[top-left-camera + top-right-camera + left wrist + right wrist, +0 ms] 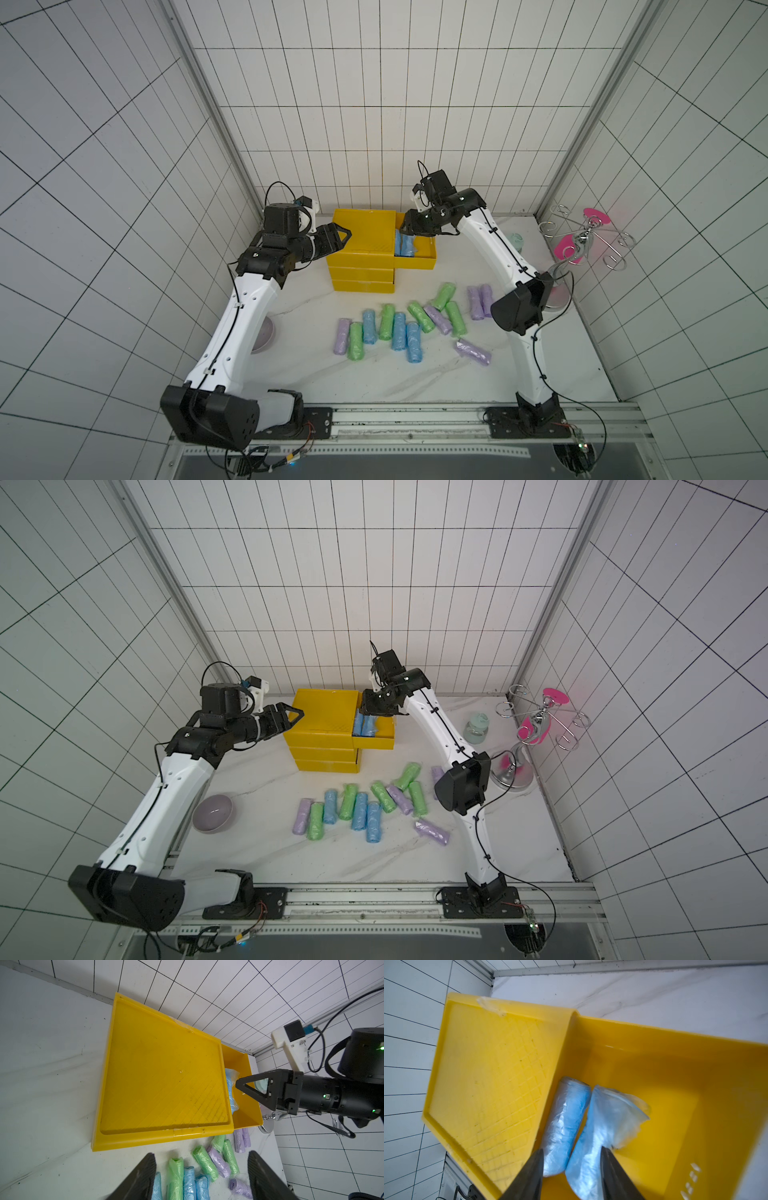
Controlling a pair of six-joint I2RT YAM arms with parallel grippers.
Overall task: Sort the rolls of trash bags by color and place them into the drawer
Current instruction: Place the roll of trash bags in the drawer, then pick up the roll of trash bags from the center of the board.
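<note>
In a top view, the right claw (417, 232) hangs over the open drawer (419, 262), which holds two blue rolls (404, 244). The other rolls (399, 332) lie on the counter (374, 382). Left wrist view: the left claw (201, 1154) is spread and empty. Right wrist view: the jaws are parted, gripping nothing. Best to lift straight up, so the fingers don't snag the plastic.

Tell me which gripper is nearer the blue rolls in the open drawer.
Right. The right gripper hangs directly over the two blue rolls in the pulled-out top drawer, jaws open. The left gripper is open too, across the yellow cabinet at its opposite side.
</note>
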